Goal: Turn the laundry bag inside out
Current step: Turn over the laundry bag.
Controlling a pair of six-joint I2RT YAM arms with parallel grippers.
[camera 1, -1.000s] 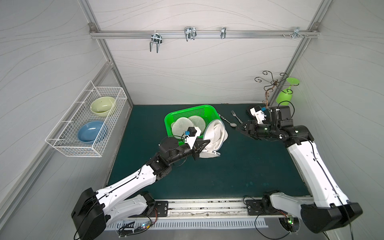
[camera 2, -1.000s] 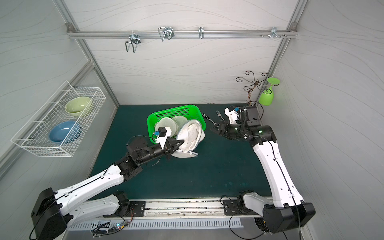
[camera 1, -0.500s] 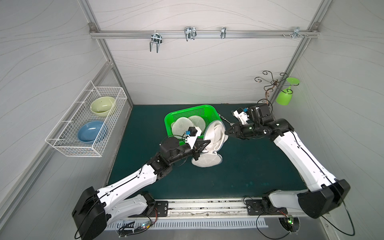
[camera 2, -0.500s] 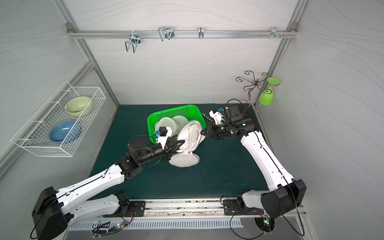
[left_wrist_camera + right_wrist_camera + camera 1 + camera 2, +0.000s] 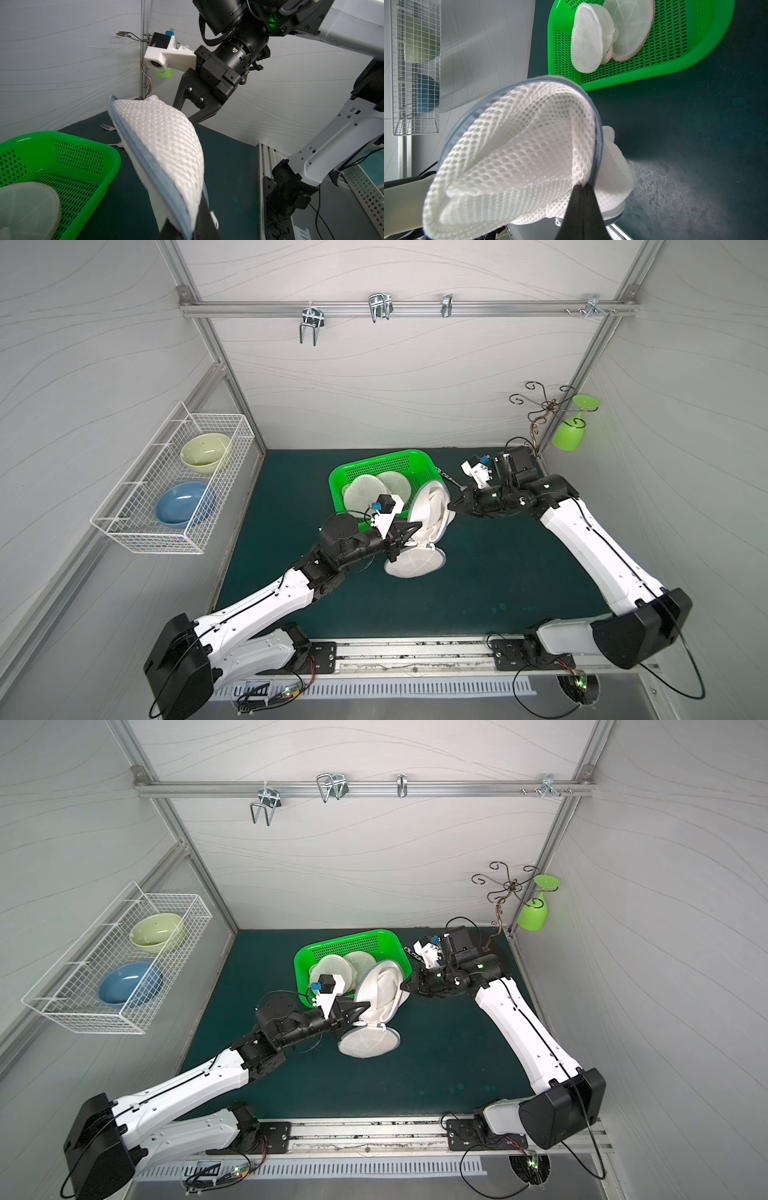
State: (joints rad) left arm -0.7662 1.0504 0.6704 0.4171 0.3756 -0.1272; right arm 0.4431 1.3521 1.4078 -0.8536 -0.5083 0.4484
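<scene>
The laundry bag is white honeycomb mesh with a blue-grey zip rim. It hangs stretched between both grippers in front of the green basket. Its round lower panel hangs above the dark mat. My left gripper is shut on the zip rim at the near side. My right gripper is shut on the rim at the opposite side. The right wrist view looks into the bag's open mouth. In the left wrist view the mesh hides the right gripper's tips.
A green basket holding folded round mesh bags stands just behind the bag. A fork lies on the mat beyond it. A wire rack with two bowls hangs on the left wall. A green glass hangs at the back right.
My right arm swung left from beside the basket to the bag, and its jaws closed on the rim. The bag's lower panel swung down above the mat. The left gripper kept its hold.
</scene>
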